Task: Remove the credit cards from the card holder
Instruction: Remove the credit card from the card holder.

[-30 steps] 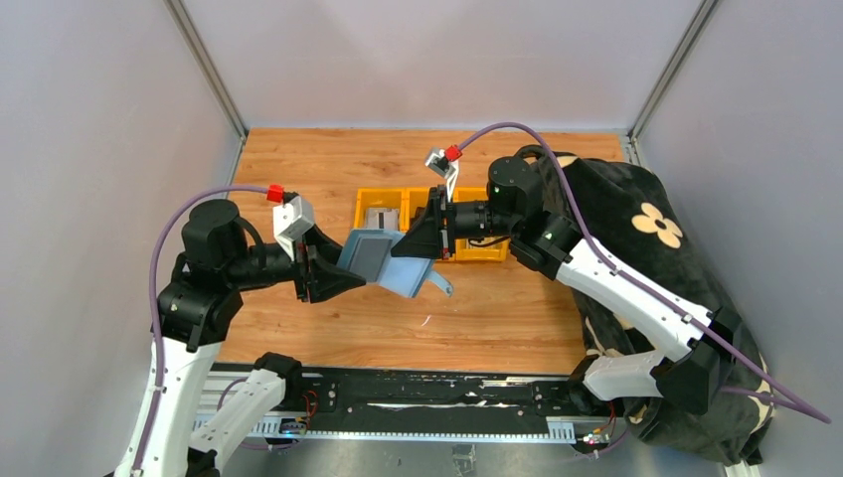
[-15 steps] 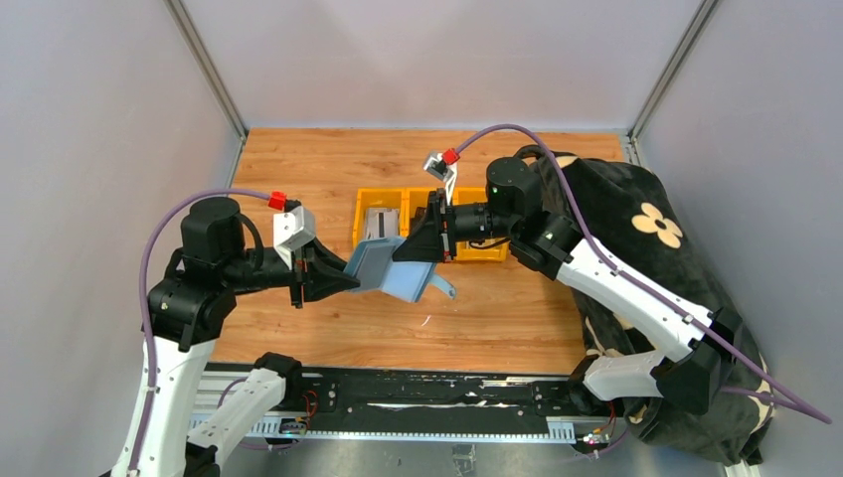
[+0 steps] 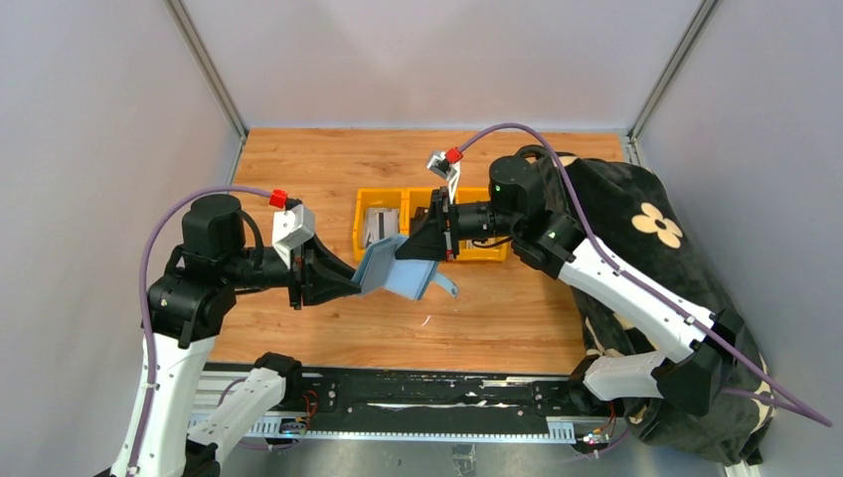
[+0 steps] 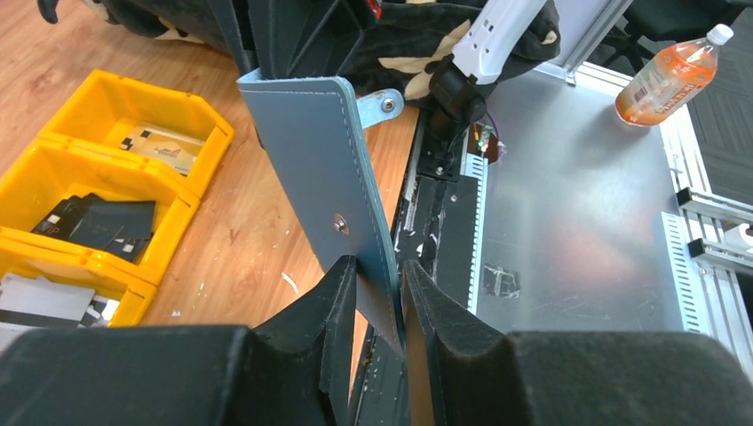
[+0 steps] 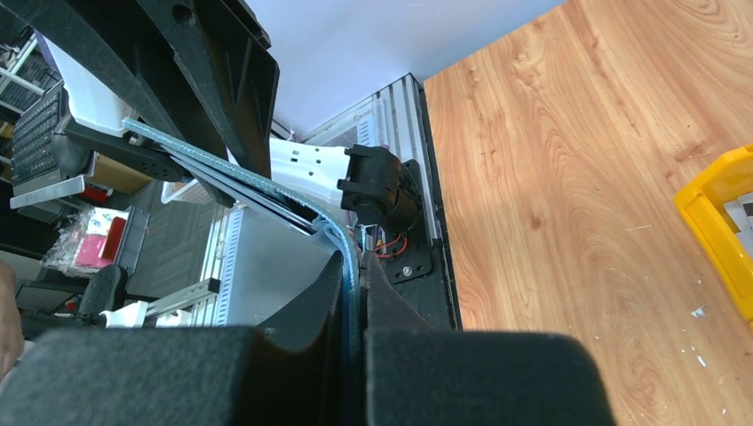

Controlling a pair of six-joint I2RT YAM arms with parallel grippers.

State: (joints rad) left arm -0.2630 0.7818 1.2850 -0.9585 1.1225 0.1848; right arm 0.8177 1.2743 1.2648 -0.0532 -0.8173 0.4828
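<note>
The slate-blue card holder (image 3: pixel 390 268) hangs in the air between both grippers, above the wooden table and in front of the yellow bins. My left gripper (image 3: pixel 350 279) is part open around the holder's left flap; the left wrist view shows that flap (image 4: pixel 320 169) edge-on between my fingers (image 4: pixel 380 266), with its snap and tab. My right gripper (image 3: pixel 420 250) is shut on the other flap (image 5: pixel 266 191), pinched between its pads (image 5: pixel 353 266). Credit cards lie in the bins: a pale one (image 4: pixel 164 146), dark ones (image 4: pixel 102 222) and a grey-white one (image 4: pixel 35 302). No card shows inside the holder.
The row of yellow bins (image 3: pixel 382 194) stands mid-table behind the holder. A black cloth with flower prints (image 3: pixel 646 229) covers the right side. Grey walls enclose the table on three sides. An orange bottle (image 4: pixel 675 71) lies beyond the near edge.
My left gripper has closed partway and shifted slightly toward the near edge, tilting the holder's left flap a little. The right gripper has barely moved.
</note>
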